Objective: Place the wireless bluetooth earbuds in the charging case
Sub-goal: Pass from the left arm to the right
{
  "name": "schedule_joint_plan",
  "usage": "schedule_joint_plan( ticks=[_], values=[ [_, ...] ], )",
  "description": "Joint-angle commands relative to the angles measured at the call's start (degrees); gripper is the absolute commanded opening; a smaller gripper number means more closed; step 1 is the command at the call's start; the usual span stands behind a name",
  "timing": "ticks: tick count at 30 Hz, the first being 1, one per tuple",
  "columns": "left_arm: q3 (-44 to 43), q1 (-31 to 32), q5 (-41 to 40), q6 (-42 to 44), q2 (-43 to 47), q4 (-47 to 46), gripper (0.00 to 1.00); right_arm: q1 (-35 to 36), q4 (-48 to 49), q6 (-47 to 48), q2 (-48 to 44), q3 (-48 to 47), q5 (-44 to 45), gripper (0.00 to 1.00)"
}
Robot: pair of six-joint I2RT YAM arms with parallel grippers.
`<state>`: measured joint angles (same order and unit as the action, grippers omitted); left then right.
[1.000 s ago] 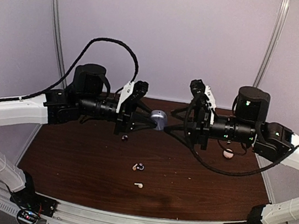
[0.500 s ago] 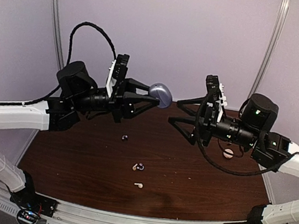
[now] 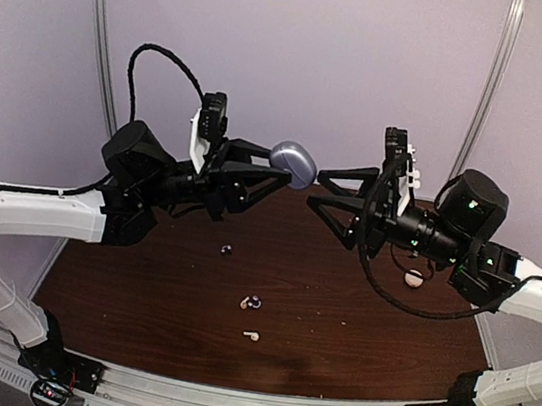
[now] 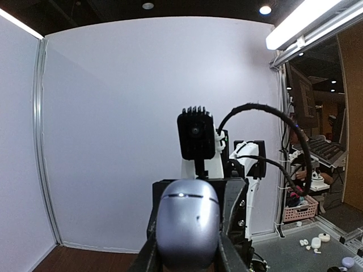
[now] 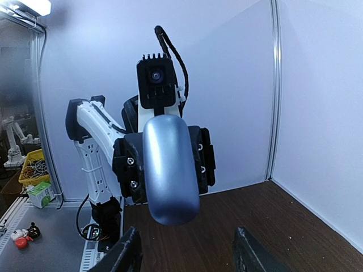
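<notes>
Left gripper [image 3: 277, 171] is up well above the worktop [image 3: 352, 346] and points across at the right arm. Its jaws are clamped on the charging case [image 3: 294, 164], a smooth blue-purple oval pod with the lid closed. The case sits at the jaw tips in mid-air, over the far part of the worktop.

Left wrist view: the case [image 4: 187, 224] fills the lower middle, rounded end up. A thin seam and a small bright spot show near its top, and a jaw presses on each flank.

Right gripper [image 3: 316, 187] faces the case at about the same height, jaws spread wide with nothing between them. The upper tip is just beside the case; contact cannot be told from above. Right wrist view: the case [image 5: 168, 170] stands upright ahead of the two jaw tips at the bottom edge, apart from both.

The earbuds all lie on the worktop, well below both grippers:
- A dark earbud [image 3: 226, 249] lies alone beneath the left gripper.
- A pair of earbuds [image 3: 251, 302], one white and one dark, lie touching near the middle.
- A white earbud [image 3: 250, 335] with a short stem lies nearest the front edge.

A round cream object [image 3: 413, 278] with a reddish band lies at the right, partly hidden by the right arm.
</notes>
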<state>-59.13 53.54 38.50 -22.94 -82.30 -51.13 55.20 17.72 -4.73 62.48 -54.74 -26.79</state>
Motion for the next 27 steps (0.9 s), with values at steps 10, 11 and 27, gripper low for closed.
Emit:
schedule_joint_plan(
  ticks=[10, 11, 27],
  values=[
    [-0.4, 1.9, 0.7, -1.1, -2.4, -6.1, 0.05, 0.1, 3.9, -0.4, 2.6, -1.6, -4.0, 0.49],
    [-0.5, 1.9, 0.8, -1.2, -2.6, -6.2, 0.05, 0.1, 4.1, -0.4, 2.6, -1.6, -4.5, 0.49],
    [-1.6, 2.2, 0.7, 0.5, -3.5, -3.2, 0.11, 0.3, 2.0, 1.3, 2.4, -1.8, -5.7, 0.23]
  ],
)
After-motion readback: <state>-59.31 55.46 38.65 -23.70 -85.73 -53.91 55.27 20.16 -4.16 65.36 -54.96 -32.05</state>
